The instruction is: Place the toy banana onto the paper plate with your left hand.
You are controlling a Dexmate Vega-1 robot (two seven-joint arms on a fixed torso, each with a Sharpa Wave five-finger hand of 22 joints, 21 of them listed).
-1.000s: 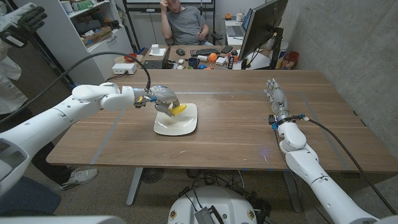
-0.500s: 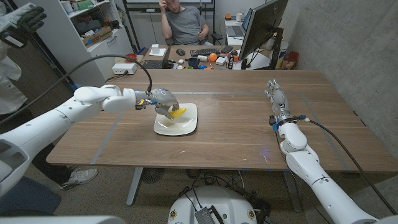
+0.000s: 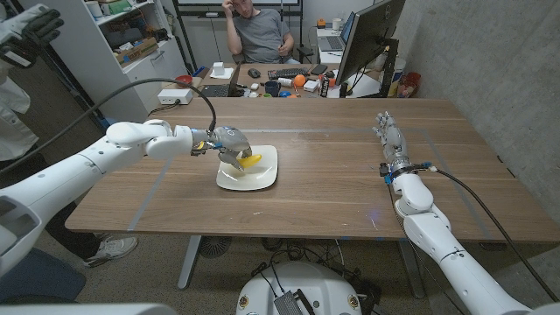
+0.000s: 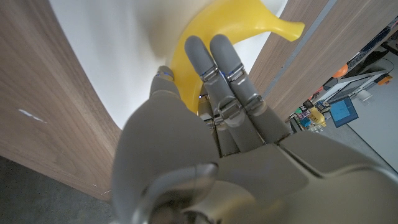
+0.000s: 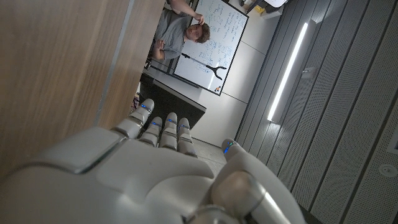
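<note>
A yellow toy banana (image 3: 252, 159) lies over the middle of the white paper plate (image 3: 261, 177), which sits left of the table's middle. My left hand (image 3: 230, 142) is over the plate's left rim, fingers curled around the banana (image 4: 231, 23) and holding it above the white plate (image 4: 112, 56). The fingers (image 4: 225, 59) lie along the banana's back. My right hand (image 3: 388, 134) is held above the table at the right, fingers apart and pointing away, holding nothing; the same hand (image 5: 155, 168) appears with the tabletop beside it.
Behind the table's far edge stands a desk with a keyboard, small items and a monitor (image 3: 367, 39), and a seated person (image 3: 258, 35). A shelf unit (image 3: 131, 39) is at the back left. A black cable (image 3: 157, 87) arcs over my left arm.
My left hand has moved slightly right and lower over the plate with the banana in it. The right arm has not moved.
</note>
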